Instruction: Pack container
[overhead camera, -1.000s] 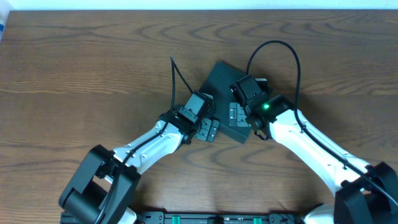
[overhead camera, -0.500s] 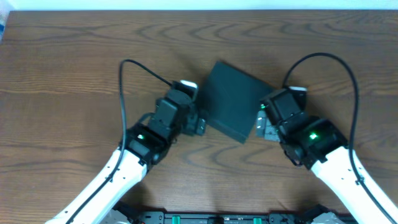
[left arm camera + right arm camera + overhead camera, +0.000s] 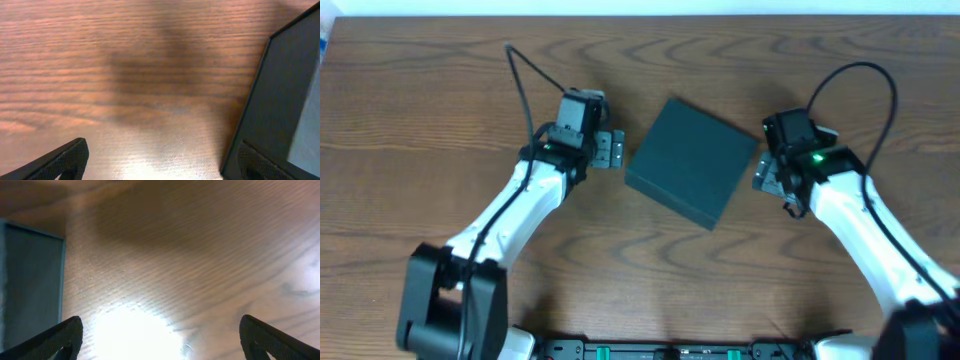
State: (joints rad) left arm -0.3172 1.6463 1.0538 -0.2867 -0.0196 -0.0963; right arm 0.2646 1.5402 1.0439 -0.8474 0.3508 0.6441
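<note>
A: Where's the box (image 3: 690, 175) sitting?
B: It's lying mid-table (image 3: 420, 100), lid shut, turned cornerwise, betw. both claws.
A: Claws doing what?
B: L claw (image 3: 610, 150) & R claw (image 3: 765, 178) are gaping wide, holding nothing, each just beside an edge.
A: Handling?
B: Matte, stiff, square, sharp-edged, prob. light. I'm thinking pinch the lid's free edge; can't tell which side is hinging.

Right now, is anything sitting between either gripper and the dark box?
Nothing visible. The left gripper and right gripper, both open, flank the container, with only bare table in each gap.
</note>
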